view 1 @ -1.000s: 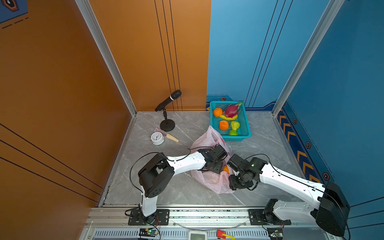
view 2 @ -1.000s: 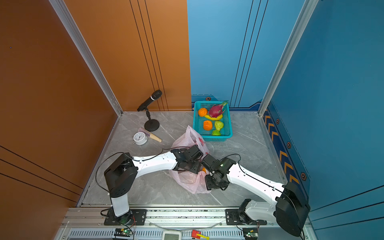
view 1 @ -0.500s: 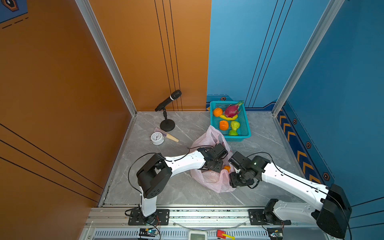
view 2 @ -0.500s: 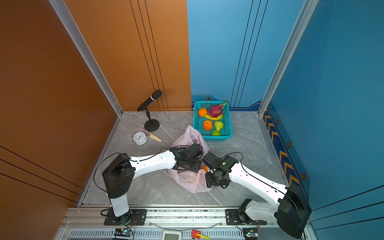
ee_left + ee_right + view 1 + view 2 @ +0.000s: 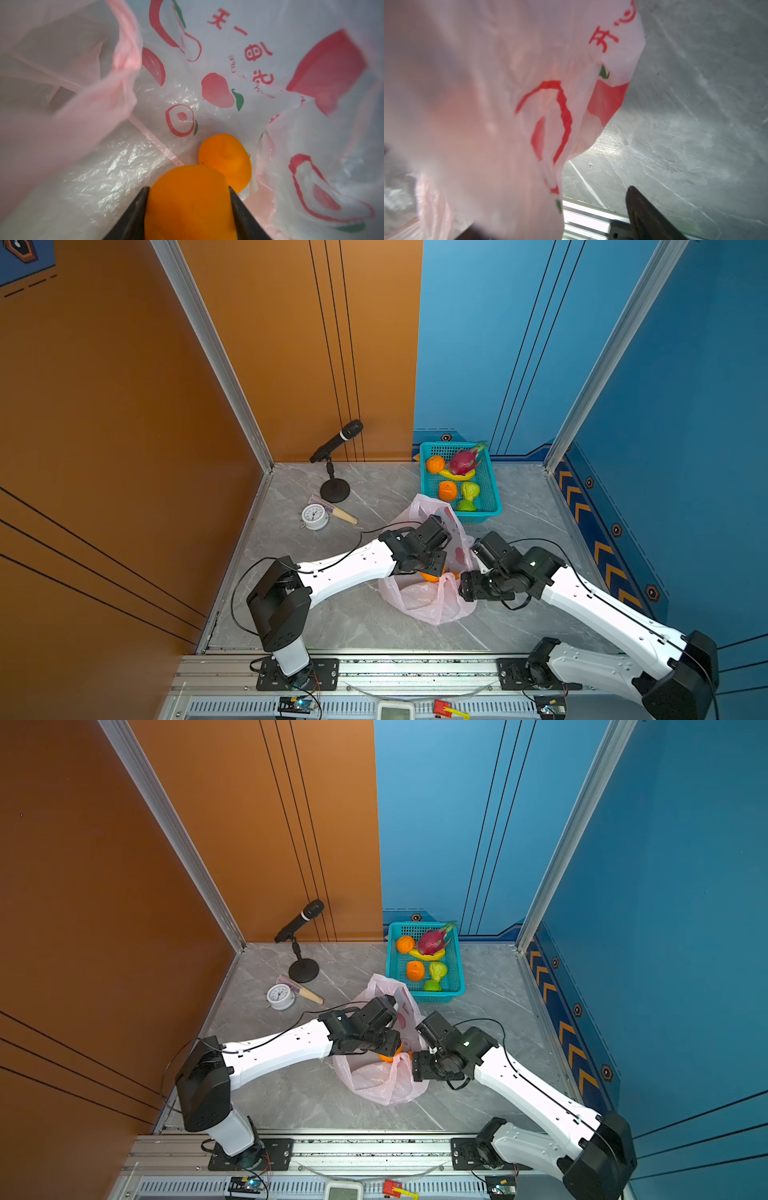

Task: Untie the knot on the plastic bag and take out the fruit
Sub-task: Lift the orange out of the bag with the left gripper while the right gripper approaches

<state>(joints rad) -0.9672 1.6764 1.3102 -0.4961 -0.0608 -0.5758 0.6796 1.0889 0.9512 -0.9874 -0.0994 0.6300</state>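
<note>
Tangerine [image 5: 187, 212] sits pinched between the two dark fingers of the left claw [image 5: 188, 188], one finger pressed on each flank, deep inside the plastic bag [image 5: 116, 166]. Beyond it, and lower down, a second tangerine [image 5: 226, 162] lies on the crinkled film, and a loose pink handle strap [image 5: 124, 52] hangs across the left wrist view. In both top views the left arm reaches into the bag's open mouth, where a patch of orange shows under the wrist. The right claw [image 5: 465, 591] is just beside the bag's right flank, spread. In its wrist view one finger [image 5: 643, 209] stands clear of the film with bare grey surface [image 5: 695, 104] between them, while the other finger is hidden behind the pink plastic. The bag lies slumped on the surface between the two arms. Just beside its far end, against the blue back wall, a teal basket [image 5: 495, 506] holds a dragon fruit [image 5: 463, 462], two more tangerines [image 5: 447, 490], a banana [image 5: 457, 477] and two green fruits [image 5: 469, 490]. Well apart to the left stand a microphone [image 5: 334, 441] and a white alarm clock [image 5: 314, 516].
</note>
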